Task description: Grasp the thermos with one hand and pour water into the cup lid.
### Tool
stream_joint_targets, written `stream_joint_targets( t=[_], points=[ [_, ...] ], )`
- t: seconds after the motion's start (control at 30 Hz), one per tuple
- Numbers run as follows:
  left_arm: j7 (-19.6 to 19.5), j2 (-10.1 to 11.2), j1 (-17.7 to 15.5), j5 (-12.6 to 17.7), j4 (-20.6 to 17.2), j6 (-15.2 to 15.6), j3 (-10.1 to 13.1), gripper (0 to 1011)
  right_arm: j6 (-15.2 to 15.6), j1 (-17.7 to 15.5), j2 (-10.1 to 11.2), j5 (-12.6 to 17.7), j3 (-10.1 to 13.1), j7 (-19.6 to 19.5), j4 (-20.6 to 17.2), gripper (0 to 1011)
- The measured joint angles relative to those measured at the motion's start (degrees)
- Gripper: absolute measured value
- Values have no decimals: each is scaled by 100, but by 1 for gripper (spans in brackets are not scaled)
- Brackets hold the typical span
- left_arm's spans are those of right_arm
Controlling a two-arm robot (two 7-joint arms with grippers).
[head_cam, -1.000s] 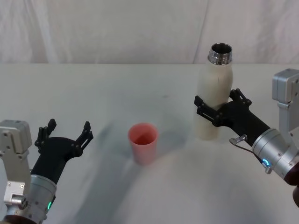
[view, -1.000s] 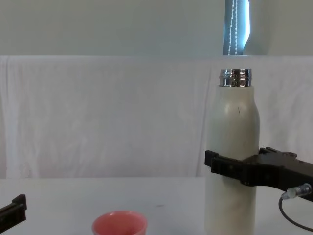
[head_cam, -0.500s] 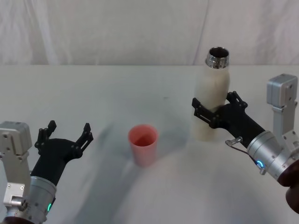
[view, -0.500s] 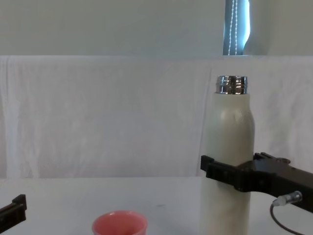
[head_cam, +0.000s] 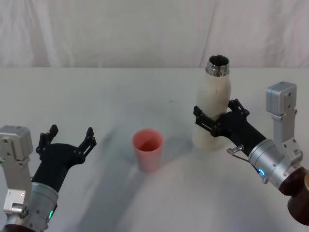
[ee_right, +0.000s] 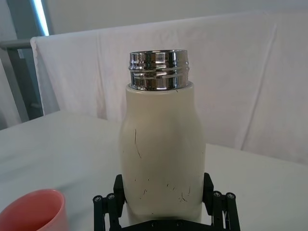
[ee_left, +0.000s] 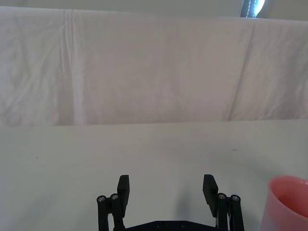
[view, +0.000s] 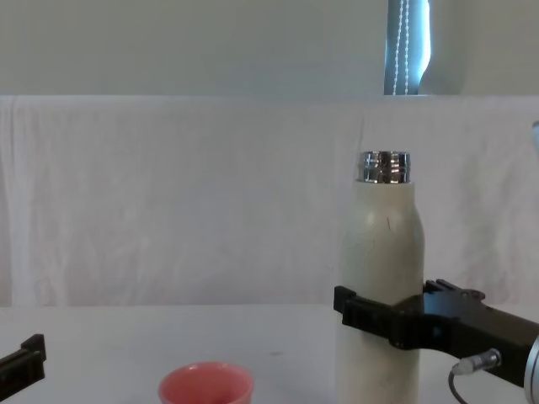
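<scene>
The right gripper (head_cam: 216,119) clasps the thermos (head_cam: 213,107) around its lower body, one black finger on each side of the cream wall, with the chrome neck standing upright above the jaws. From the right wrist the thermos (ee_right: 161,163) sits squarely between the fingers, its open mouth at the top. In the chest view the gripper (view: 383,316) wraps the bottle (view: 379,278) below the middle. The cup lid (head_cam: 147,148) stands upright on the white table (head_cam: 96,96), to the left of the thermos and apart from it, between the two arms. The left gripper (head_cam: 66,142) hovers low over the table at the near left, its fingers spread wide and holding nothing; the cup lid (ee_left: 288,203) is off to its right. There is one thermos and one cup lid.
</scene>
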Motion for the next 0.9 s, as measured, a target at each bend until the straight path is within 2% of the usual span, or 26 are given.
stream_joint_targets(
  t=[0.9],
  points=[
    [0,0,0,0,0,0,0,1001,-126,27,-69,-7,-49,-30,228,959]
  ],
)
